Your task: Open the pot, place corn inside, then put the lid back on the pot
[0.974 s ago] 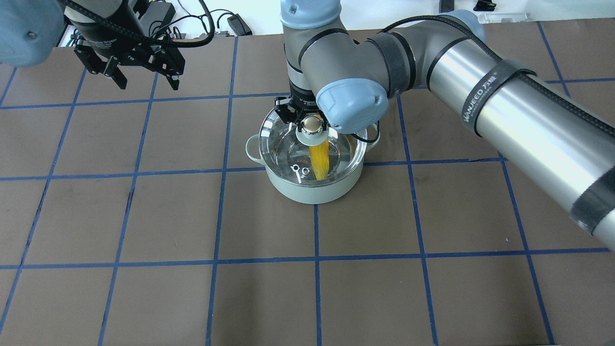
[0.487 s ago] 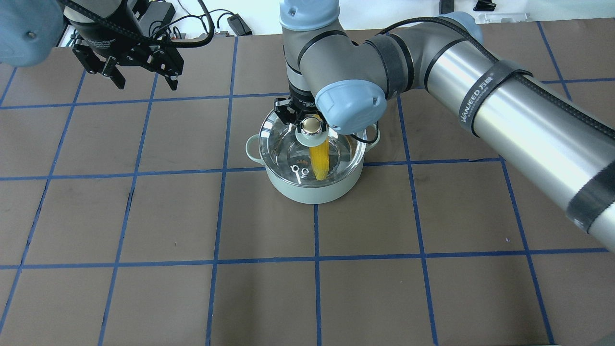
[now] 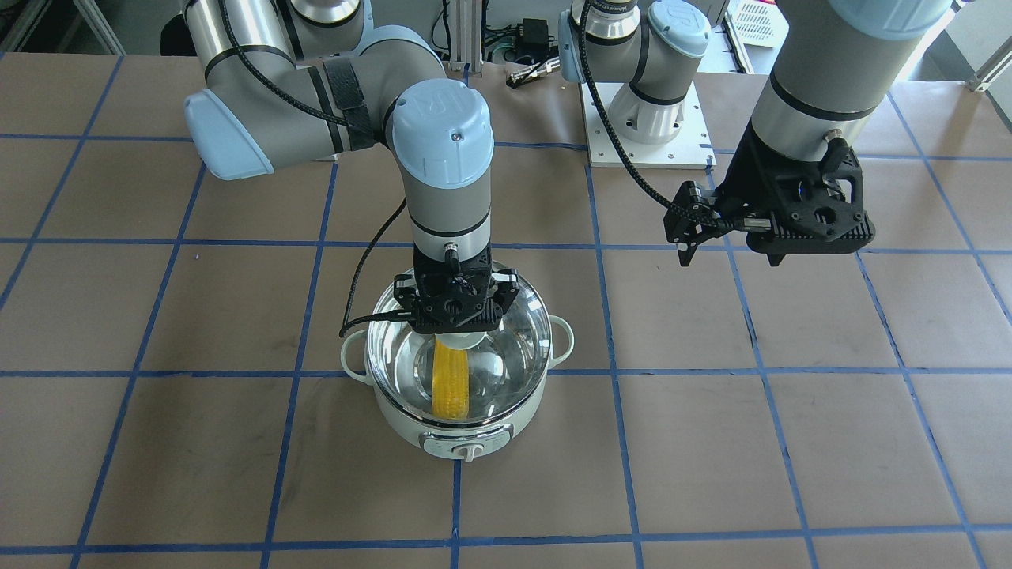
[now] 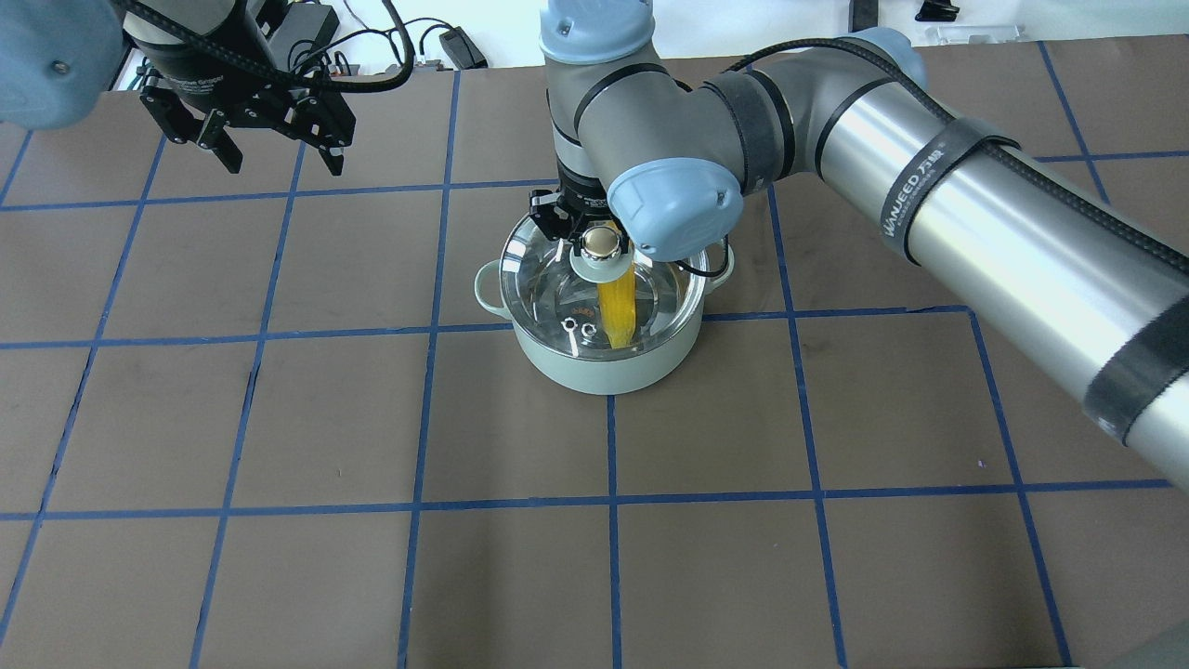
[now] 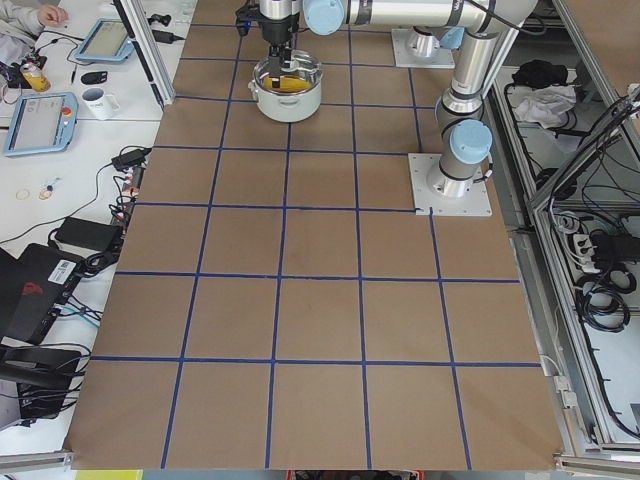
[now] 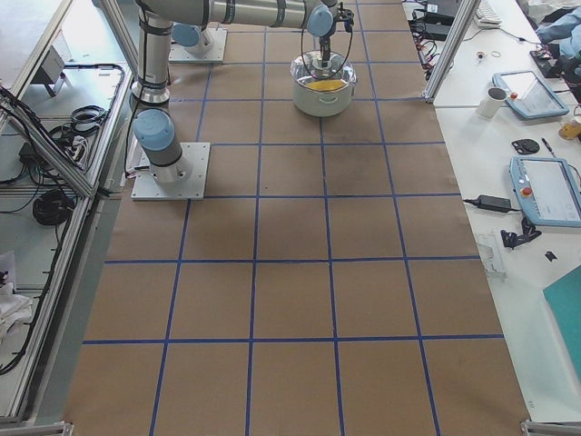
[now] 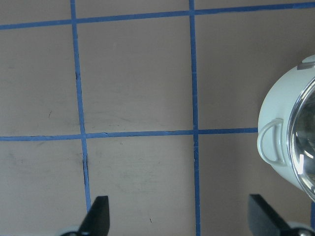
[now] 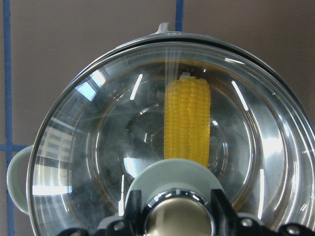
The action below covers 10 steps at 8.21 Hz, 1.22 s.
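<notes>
A: Left side?
B: Left gripper hung above the table near the far edge, jaws apart, nothing in it.
A: Centre?
B: The pot stood there, corn lying inside, lid apparently seated on the rim. Right gripper looked clamped on the knob.
A: Step?
B: Last one, lid back on. The next move probably called for releasing the knob and rising straight up, so the lid didn't drag.

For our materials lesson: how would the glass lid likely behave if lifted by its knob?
Probably stiff and breakable: the lid is clear domed glass. Its shiny round knob could slip in the right gripper.
</notes>
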Available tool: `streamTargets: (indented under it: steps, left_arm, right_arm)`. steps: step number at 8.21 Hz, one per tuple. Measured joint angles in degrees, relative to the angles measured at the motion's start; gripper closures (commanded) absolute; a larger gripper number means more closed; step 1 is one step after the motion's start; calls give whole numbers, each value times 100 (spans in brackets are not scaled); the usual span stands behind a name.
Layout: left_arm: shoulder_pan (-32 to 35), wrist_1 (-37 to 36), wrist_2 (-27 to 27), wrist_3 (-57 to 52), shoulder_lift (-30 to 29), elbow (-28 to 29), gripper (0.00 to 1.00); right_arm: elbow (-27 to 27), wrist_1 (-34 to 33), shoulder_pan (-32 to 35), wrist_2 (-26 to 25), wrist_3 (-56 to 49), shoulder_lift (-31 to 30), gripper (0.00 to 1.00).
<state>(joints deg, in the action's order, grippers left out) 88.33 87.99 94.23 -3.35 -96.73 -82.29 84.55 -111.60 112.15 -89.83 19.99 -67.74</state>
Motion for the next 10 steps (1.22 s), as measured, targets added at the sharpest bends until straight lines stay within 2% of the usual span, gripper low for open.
streamTargets:
  steps: [10]
  left_arm:
    - [0, -10, 1, -7, -13, -6, 0]
  right_arm:
    - [10, -193, 0, -68, -57, 8, 95]
